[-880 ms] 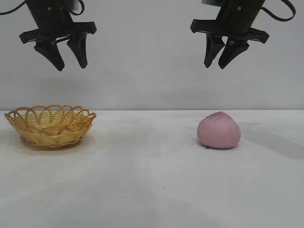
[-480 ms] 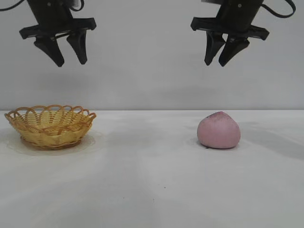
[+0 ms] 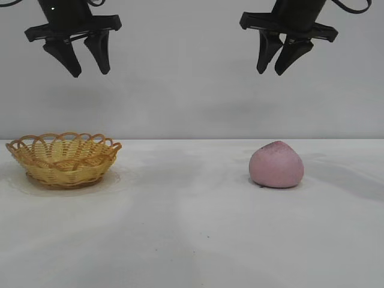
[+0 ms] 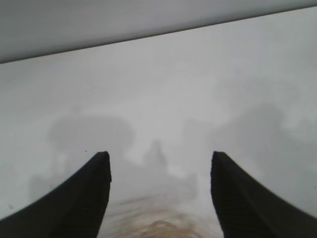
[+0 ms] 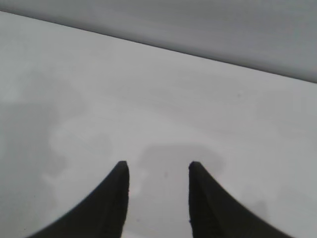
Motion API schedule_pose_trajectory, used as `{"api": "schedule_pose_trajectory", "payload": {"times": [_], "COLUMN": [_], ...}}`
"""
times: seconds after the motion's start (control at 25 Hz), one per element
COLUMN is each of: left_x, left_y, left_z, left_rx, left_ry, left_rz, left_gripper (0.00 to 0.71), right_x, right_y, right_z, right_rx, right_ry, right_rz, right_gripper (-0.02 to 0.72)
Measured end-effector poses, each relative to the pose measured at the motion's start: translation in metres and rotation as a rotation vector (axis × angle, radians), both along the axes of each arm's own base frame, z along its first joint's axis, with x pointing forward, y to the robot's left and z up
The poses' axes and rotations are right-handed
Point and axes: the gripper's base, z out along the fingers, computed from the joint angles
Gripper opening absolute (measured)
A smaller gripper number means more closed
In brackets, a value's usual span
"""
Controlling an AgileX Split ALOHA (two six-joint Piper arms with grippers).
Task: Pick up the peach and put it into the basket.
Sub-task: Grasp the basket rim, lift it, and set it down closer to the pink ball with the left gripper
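The white desk (image 3: 192,228) carries the wicker basket (image 3: 63,159) at the left and the pink peach (image 3: 276,165) well apart at the right. High above the basket hangs the left claw (image 3: 90,71), parted wide and empty; above the peach, the right claw (image 3: 270,70), narrower, empty.

One peach (image 3: 276,165) lies on the single white surface (image 3: 192,234), well apart from the one basket (image 3: 63,159) and to its right in the exterior view. Two hands hang above: the left hand (image 3: 89,66) over the basket and the right hand (image 3: 271,65) high above the peach, each with two dark fingers standing apart with nothing between them, four fingers in all. That makes one fruit, one woven container and two hands; the basket holds no item.
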Motion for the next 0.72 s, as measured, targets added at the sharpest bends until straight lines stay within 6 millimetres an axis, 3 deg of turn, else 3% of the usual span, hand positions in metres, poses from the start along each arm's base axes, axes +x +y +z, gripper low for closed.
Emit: {"api": "schedule_pose_trajectory", "payload": {"times": [0.16,0.64,0.72], "left_x": [-0.002,0.002,0.001], "left_y": [0.007,0.015,0.014], "left_z": [-0.014,-0.090,-0.097], "left_rx": [0.053,0.095,0.082], "left_ry": [0.085,0.323,0.355], "left_rz": [-0.049,-0.173,-0.176], "left_gripper": [0.389,0.389,0.257], "right_x": [-0.002,-0.003,-0.003], "right_y": [0.000,0.000,-0.001], "right_z": [-0.001,-0.002,-0.002], "right_rx": [-0.005,-0.011,-0.013], "right_ry": [0.021,0.040,0.040], "right_rz": [0.004,0.009,0.009], "right_gripper": [0.230,0.230,0.230]}}
